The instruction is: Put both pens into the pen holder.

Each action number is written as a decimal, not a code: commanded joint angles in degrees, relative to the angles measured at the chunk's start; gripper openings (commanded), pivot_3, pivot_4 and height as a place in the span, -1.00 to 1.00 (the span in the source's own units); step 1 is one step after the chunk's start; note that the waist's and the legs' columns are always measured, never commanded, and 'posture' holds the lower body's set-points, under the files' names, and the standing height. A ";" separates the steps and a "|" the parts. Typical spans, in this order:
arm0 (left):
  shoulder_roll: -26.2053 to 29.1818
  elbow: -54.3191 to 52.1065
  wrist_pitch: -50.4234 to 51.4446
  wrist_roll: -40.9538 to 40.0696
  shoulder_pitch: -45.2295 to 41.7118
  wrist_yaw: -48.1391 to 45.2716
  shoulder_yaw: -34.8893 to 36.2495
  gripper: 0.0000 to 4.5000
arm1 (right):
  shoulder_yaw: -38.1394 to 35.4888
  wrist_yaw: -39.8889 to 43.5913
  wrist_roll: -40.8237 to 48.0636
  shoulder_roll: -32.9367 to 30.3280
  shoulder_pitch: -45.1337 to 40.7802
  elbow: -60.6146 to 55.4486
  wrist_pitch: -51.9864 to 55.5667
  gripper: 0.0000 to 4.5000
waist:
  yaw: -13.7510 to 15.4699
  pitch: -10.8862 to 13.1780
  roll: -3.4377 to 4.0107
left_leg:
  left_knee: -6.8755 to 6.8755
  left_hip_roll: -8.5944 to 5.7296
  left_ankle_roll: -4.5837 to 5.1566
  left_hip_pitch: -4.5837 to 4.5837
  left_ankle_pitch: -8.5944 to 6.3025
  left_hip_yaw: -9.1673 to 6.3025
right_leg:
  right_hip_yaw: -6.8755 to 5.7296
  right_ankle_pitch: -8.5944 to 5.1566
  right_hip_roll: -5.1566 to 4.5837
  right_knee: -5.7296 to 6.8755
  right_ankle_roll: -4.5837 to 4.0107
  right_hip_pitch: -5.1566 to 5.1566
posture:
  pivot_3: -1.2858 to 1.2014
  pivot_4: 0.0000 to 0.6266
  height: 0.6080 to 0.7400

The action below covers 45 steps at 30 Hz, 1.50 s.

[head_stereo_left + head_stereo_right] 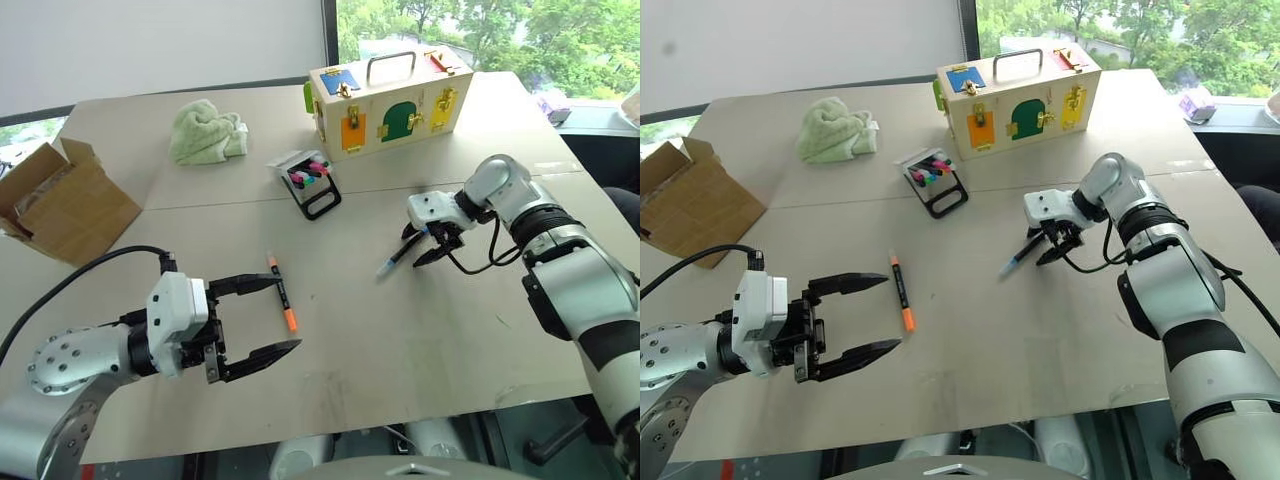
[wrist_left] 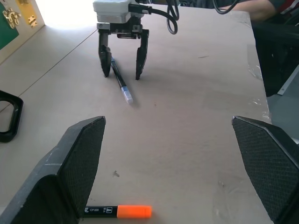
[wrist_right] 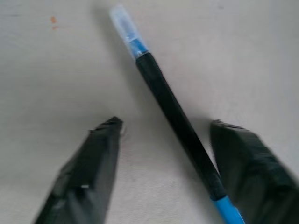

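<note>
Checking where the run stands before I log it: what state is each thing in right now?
Orange pen: lying flat on the table, untouched.
Blue pen: lying on the table, between the right end effector's fingers, not gripped.
Pen holder: upright, holding other markers, neither pen in it.
Left end effector: open, beside the orange pen.
Right end effector: open, straddling the blue pen.
Wooden box: closed.
Cardboard box: open.

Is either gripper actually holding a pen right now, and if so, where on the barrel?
Nothing is held. The right gripper straddles the blue-capped pen at its upper barrel, fingers not yet touching it. The left gripper is open beside the orange-capped pen.
</note>
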 commanded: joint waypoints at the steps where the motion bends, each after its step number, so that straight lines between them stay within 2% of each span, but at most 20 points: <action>1: -0.26 -2.51 4.13 0.39 1.04 5.39 0.93 1.00 | 1.67 1.47 -2.80 -0.80 1.02 0.41 -1.88 -0.29 | -0.12 0.00 0.00 | 0.00 0.00 0.00 0.11 0.00 0.03 | 0.04 0.02 0.00 0.06 -0.02 0.05 | 0.03 -0.52 1.00; 4: -1.12 -2.63 6.54 3.07 0.57 10.70 -0.36 1.00 | 1.74 1.23 -2.67 -0.99 1.25 0.52 -2.41 -0.88 | -0.05 0.01 0.00 | -0.01 -0.01 0.15 0.67 -0.08 0.07 | 0.10 0.03 0.01 0.39 -0.04 0.45 | 0.03 -0.52 1.00; 5: -0.98 -2.70 6.85 4.04 0.52 11.20 -0.95 1.00 | 1.85 0.89 -2.82 -1.09 1.34 0.53 -2.73 -0.97 | -0.05 0.01 0.00 | 0.02 -0.02 0.09 0.72 -0.03 0.05 | 0.09 0.05 0.01 0.57 -0.07 0.44 | 0.03 -0.52 1.00; 11: -2.07 -1.64 6.84 4.57 -3.55 12.36 -3.32 1.00 | -0.89 2.40 -0.13 -1.39 1.64 0.16 -1.81 -0.97 | 0.22 0.03 0.04 | 0.05 0.00 -0.11 0.78 0.11 -0.09 | 0.02 0.08 0.10 0.83 -0.17 0.41 | 0.03 -0.52 1.00; 13: -4.97 -0.61 7.58 2.72 -6.94 15.10 -3.94 1.00 | -3.67 4.59 3.58 -1.02 1.61 -0.15 0.95 -0.97 | 0.18 0.03 0.04 | 0.05 0.00 -0.12 0.75 0.11 -0.09 | 0.02 0.08 0.09 0.81 -0.17 0.40 | 0.03 -0.52 1.00; 15: -9.11 0.50 10.44 -2.70 -9.72 18.71 -3.76 1.00 | -5.81 5.81 8.48 -0.65 1.74 -1.10 4.02 -0.97 | 0.11 0.03 0.03 | 0.07 -0.01 -0.14 0.65 0.12 -0.08 | 0.03 0.09 0.08 0.79 -0.17 0.36 | 0.03 -0.52 1.00; 18: -17.53 1.91 11.89 -9.70 -13.73 25.99 -3.83 1.00 | -11.69 5.95 18.45 0.09 2.26 -5.48 10.92 -0.97 | -0.16 0.04 0.03 | 0.05 0.02 -0.35 0.36 0.24 -0.04 | 0.08 0.09 0.09 0.81 -0.16 0.03 | 0.03 -0.52 1.00; 20: -20.74 2.84 12.41 -10.49 -15.57 28.56 -4.76 1.00 | -14.84 5.95 24.36 0.62 3.47 -10.58 16.71 -0.97 | -0.21 0.05 0.01 | 0.06 0.09 -0.38 0.11 0.26 -0.02 | 0.07 0.09 0.15 0.79 -0.16 -0.19 | 0.03 -0.52 1.00; 24: -26.31 6.38 12.82 -12.02 -22.59 32.41 -7.75 1.00 | -16.99 4.42 35.01 1.36 11.77 -33.74 31.49 -0.97 | 0.28 0.04 0.00 | 0.12 0.17 -0.38 -0.14 0.26 -0.07 | -0.10 0.09 0.17 0.67 -0.16 -0.29 | 0.03 -0.52 1.00; 29: -31.42 9.74 12.00 -11.29 -29.26 33.47 -11.81 1.00 | -15.68 -1.27 41.27 1.21 21.73 -58.06 45.51 -0.97 | 0.79 0.03 -0.01 | 0.44 0.08 -0.36 -0.56 0.24 -0.14 | -0.18 0.09 0.10 0.74 -0.15 -0.55 | 0.03 -0.52 1.00; 33: -32.29 10.63 13.20 -10.36 -31.24 32.57 -14.97 1.00 | -14.96 -4.24 42.85 1.27 25.03 -65.41 50.55 -0.97 | 0.50 0.03 -0.01 | 0.52 0.06 -0.35 -0.55 0.24 -0.15 | -0.18 0.09 0.10 0.79 -0.15 -0.55 | 0.03 -0.52 1.00; 39: -31.62 10.98 13.89 -9.97 -32.26 31.65 -17.23 1.00 | -14.47 -5.91 43.66 1.30 25.66 -68.15 52.70 -0.97 | 0.31 0.03 -0.01 | 0.53 0.08 -0.36 -0.50 0.24 -0.15 | -0.17 0.09 0.16 0.86 -0.15 -0.55 | 0.03 -0.52 1.00; 42: -30.68 11.53 13.75 -8.89 -32.20 30.38 -17.74 0.67 | -14.41 -6.68 43.86 1.44 25.50 -68.05 52.92 -1.00 | 0.31 0.03 -0.01 | 0.55 0.07 -0.35 -0.50 0.24 -0.15 | -0.16 0.09 0.15 0.84 -0.15 -0.55 | 0.03 -0.52 1.00; 45: -30.35 11.04 13.29 -8.21 -32.05 29.63 -18.18 0.11 | -14.16 -6.84 43.88 1.25 25.40 -67.69 52.99 -1.00 | 0.33 0.03 -0.01 | 0.55 0.07 -0.35 -0.50 0.24 -0.15 | -0.16 0.09 0.15 0.84 -0.15 -0.55 | 0.03 -0.52 1.00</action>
